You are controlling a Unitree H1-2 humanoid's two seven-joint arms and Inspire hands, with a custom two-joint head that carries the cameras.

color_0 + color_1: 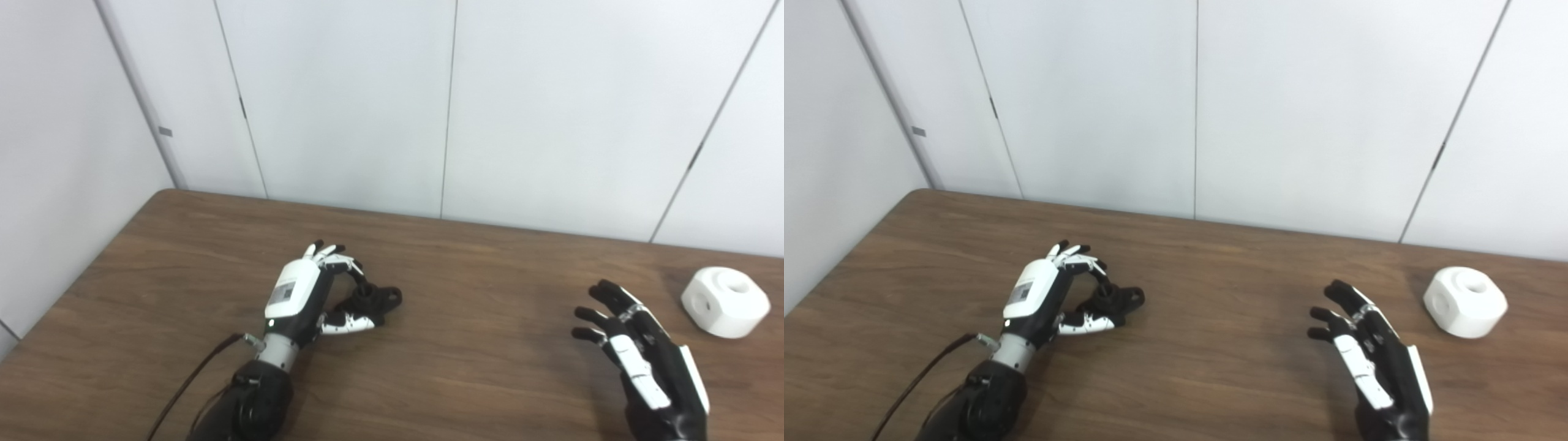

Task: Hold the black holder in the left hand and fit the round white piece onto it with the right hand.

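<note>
Two robot arms rise from the bottom edge over a brown wood-grain table (465,367). At lower right, the right hand (637,355) hangs with fingers spread, holding nothing. Left of centre, the left hand (306,294) curls its fingers around the black holder (370,299), which rests on the tabletop. At the right edge sits the round white piece (726,301), near the right hand but apart from it. Pale wall panels (343,98) fill the upper frame.

On the bench (429,367), the holder (370,300) lies left of centre, between the left hand's (303,294) fingers (343,263). The round piece (726,301) sits far right, just beyond the right hand (637,355).
</note>
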